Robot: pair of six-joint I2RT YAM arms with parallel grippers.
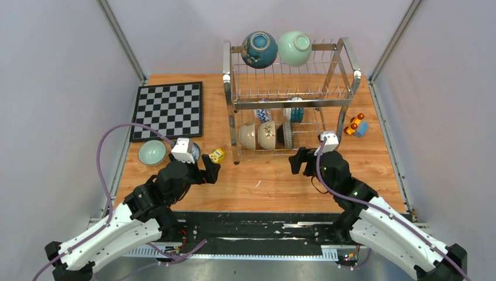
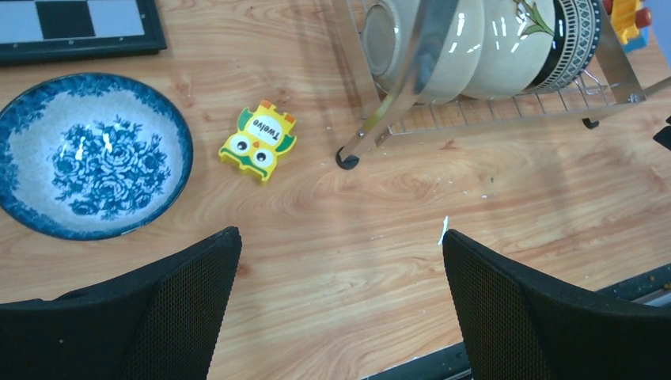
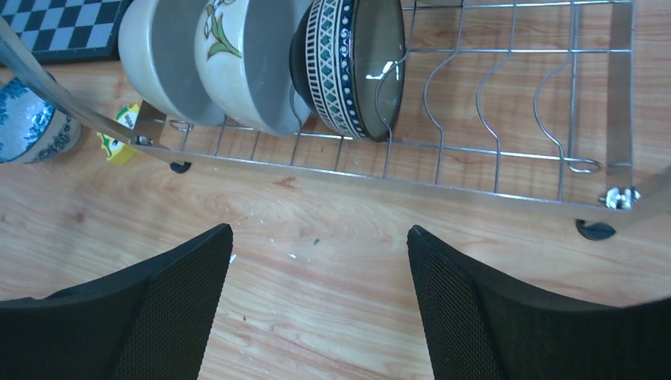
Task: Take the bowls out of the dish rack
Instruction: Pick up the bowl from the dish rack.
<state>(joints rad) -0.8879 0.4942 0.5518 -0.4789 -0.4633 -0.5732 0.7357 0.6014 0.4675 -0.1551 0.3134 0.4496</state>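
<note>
The dish rack (image 1: 345, 88) stands at the back middle of the table. A dark blue bowl (image 1: 259, 49) and a mint green bowl (image 1: 295, 48) sit on its top tier. Its lower tier holds two cream bowls (image 3: 158, 55) (image 3: 253, 63) and a dark patterned bowl (image 3: 348, 71) on edge, with two blue-patterned ones (image 1: 263, 112) behind. A blue floral bowl (image 2: 91, 154) and a pale green bowl (image 1: 152, 152) rest on the table at the left. My left gripper (image 2: 340, 237) hangs open over bare wood beside the floral bowl. My right gripper (image 3: 316, 233) is open and empty just in front of the rack's lower tier.
A chessboard (image 1: 168, 109) lies at the back left. A yellow owl block (image 2: 258, 141) sits between the floral bowl and the rack's front left leg (image 2: 346, 158). A toy car (image 1: 355, 126) is to the right of the rack.
</note>
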